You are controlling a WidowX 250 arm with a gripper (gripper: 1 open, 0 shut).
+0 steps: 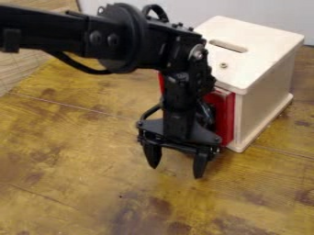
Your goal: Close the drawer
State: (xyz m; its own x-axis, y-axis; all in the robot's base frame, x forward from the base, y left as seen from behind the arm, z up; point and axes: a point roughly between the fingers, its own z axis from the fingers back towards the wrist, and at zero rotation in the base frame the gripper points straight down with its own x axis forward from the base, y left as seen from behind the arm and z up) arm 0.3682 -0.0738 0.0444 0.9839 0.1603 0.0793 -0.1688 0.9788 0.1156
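Observation:
The red drawer (219, 107) shows as a red strip at the front of the cream cabinet (255, 75), sticking out a little toward the left. Most of its front is hidden behind my black arm. My gripper (178, 162) hangs just in front of the drawer, fingers pointing down at the table, open with nothing between them. The left fingertip (153, 160) and right fingertip (204, 168) stand well apart above the wood. The drawer's handle is hidden by the arm.
The cream cabinet has a slot (229, 46) in its top and stands at the back right. The worn yellow-brown wooden table (73, 174) spreads to the left and front. A pale surface (18, 64) lies at the far left edge.

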